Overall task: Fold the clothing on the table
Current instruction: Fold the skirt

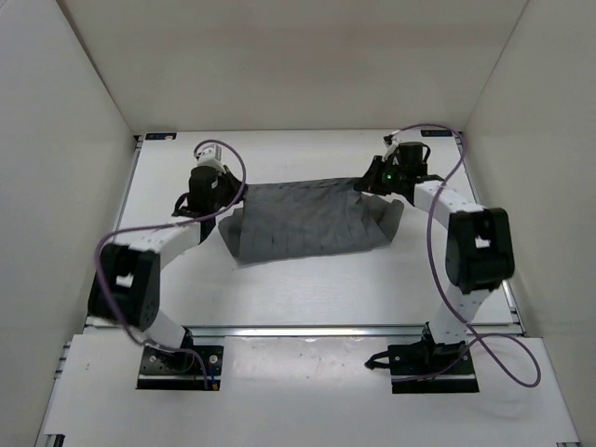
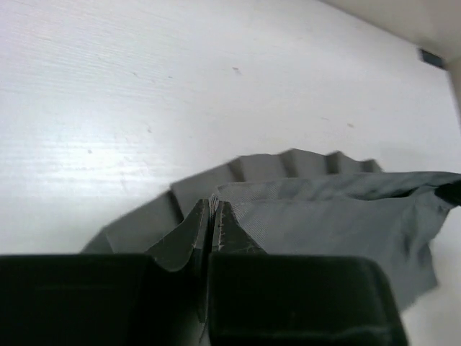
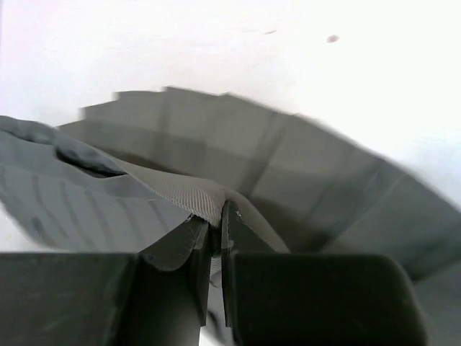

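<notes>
Both my arms reach out over the large, flat white desk (image 1: 307, 298). The thin, dark grey pleated fabric garment (image 1: 307, 222) lies across the middle of it, stretched sideways between my two wrists.

Left side first: my left jaws are clenched on the garment's left edge. In the left wrist view the black fingertips (image 2: 189, 234) press together with a thin lip of grey cloth (image 2: 338, 216) nipped between them. Past them, a lower layer with a zigzag pleated edge rests on the bare white desk.

Now the right: my right jaws are clamped too, grasping the garment near its far right corner. The right wrist view shows a ridge of woven grey fabric (image 3: 202, 198) rising straight into the seam between the fingertips (image 3: 180, 241). The pleated panel fans out beneath and beyond it.

From above, the far edge of the garment runs almost straight from one grip to the other. The near edge lies on the desk, towards my bases. A flap on the right droops down beside my right arm (image 1: 475, 247), just past the grip. My left arm (image 1: 126, 270) bends in from the left, its wrist right at the cloth's edge. Purple cables (image 1: 507, 363) loop off both arms.
</notes>
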### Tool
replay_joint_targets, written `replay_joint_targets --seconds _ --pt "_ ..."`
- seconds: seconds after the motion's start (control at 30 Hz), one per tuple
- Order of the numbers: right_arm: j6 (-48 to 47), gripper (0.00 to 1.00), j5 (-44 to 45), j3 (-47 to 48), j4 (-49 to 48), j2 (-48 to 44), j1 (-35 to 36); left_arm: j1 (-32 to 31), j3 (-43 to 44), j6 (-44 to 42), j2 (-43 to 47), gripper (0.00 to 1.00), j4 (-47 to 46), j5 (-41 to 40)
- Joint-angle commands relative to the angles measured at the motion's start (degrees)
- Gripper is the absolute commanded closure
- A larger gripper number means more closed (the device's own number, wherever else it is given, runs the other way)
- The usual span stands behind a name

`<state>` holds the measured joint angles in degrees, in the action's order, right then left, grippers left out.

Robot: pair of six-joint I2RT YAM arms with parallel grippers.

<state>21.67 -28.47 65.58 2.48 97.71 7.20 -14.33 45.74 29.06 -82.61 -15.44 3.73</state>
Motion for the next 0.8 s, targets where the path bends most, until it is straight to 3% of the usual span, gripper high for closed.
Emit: replay_joint_targets --seconds 0.0,0.07,0.17,0.2,0.23,0.27,0.3,0.33,0.37,0.5,0.63,0.77 --pt "-3.8 1.0 4.5 10.3 3.1 8.5 -0.4 1.8 7.5 -1.4 -10.0 0.93 -1.2 -2.7" --pt "-5.1 1.0 6.9 13.0 2.8 11.3 -0.5 1.8 9.3 -0.5 -14.1 0.71 -4.0 -3.4" --pt "-4.4 1.0 7.7 16.8 3.9 15.4 -1.3 1.8 14.4 -1.6 -19.4 0.68 -2.7 -2.5" --pt "-4.3 1.0 7.9 18.8 4.6 17.7 -1.7 2.2 15.4 -1.8 -20.6 0.6 -1.4 -1.9" --pt "-4.7 1.0 8.1 21.6 6.8 18.5 -1.3 2.0 17.6 -1.7 -22.8 0.42 -0.5 -0.6" --pt "-5.2 1.0 9.0 23.1 8.7 20.6 -1.5 2.6 20.0 -1.6 -24.7 0.38 -0.3 -0.1" --pt "-5.4 0.95 9.3 25.3 10.1 22.6 -1.4 3.0 20.4 -1.5 -25.5 0.31 -0.2 1.4" --pt "-6.5 0.84 9.7 27.8 12.1 24.7 -0.7 3.4 21.1 -1.0 -26.2 0.27 -0.6 2.8" --pt "-7.1 0.73 10.4 29.9 14.1 24.9 -0.7 3.6 21.3 -1.2 -26.5 0.3 -1.8 3.6" --pt "-8.5 0.62 13.9 30.4 15.4 23.8 -0.3 4.0 18.3 -2.5 -22.1 0.34 -1.4 4.5" --pt "-9.4 0.56 17.9 25.8 15.3 16.4 -0.3 3.3 12.3 -3.8 -15.1 0.32 1.0 4.9" --pt "-11.7 0.6 18.2 16.0 13.6 8.4 -2.1 1.8 5.3 -4.5 -7.4 0.33 3.1 3.5"
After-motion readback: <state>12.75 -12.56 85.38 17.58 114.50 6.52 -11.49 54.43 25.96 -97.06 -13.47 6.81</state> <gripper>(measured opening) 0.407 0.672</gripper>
